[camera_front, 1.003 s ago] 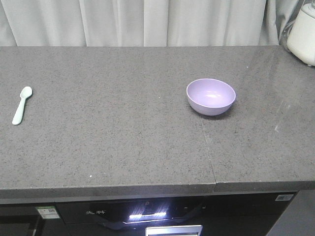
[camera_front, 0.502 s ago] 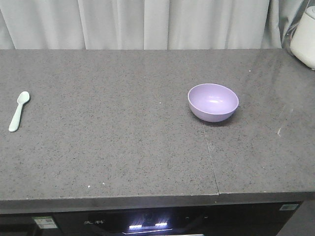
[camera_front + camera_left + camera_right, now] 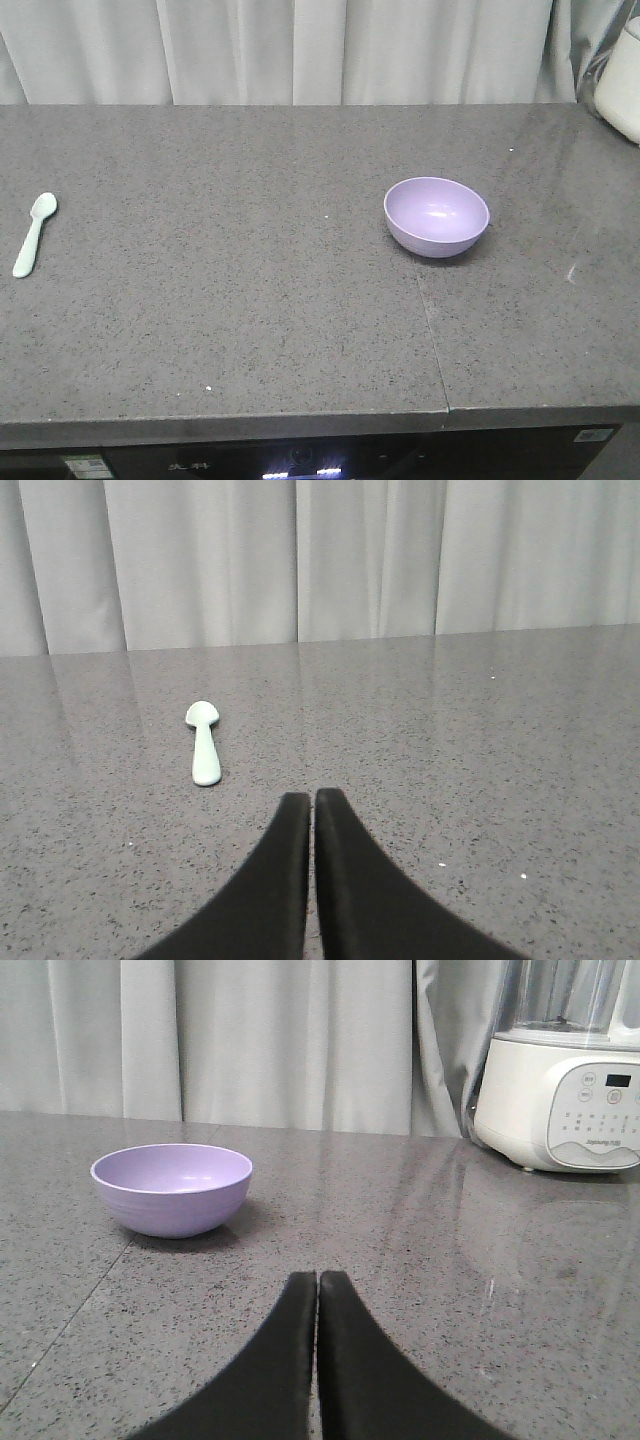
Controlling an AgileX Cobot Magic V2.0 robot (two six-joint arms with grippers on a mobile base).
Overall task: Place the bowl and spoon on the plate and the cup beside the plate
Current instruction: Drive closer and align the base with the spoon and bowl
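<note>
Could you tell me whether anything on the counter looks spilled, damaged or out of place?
Nothing stands out. The bowl stands upright and empty, the spoon lies flat far to its left, and the counter shows no spill. No plate or cup is in view.

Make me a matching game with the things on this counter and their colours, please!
Things:
1. bowl
2. spoon
3. kitchen machine
4. left tool

Colours:
a. black
b. mint green
c. white
d. purple

Right pairs: 1-d, 2-b, 3-c, 4-a.
</note>
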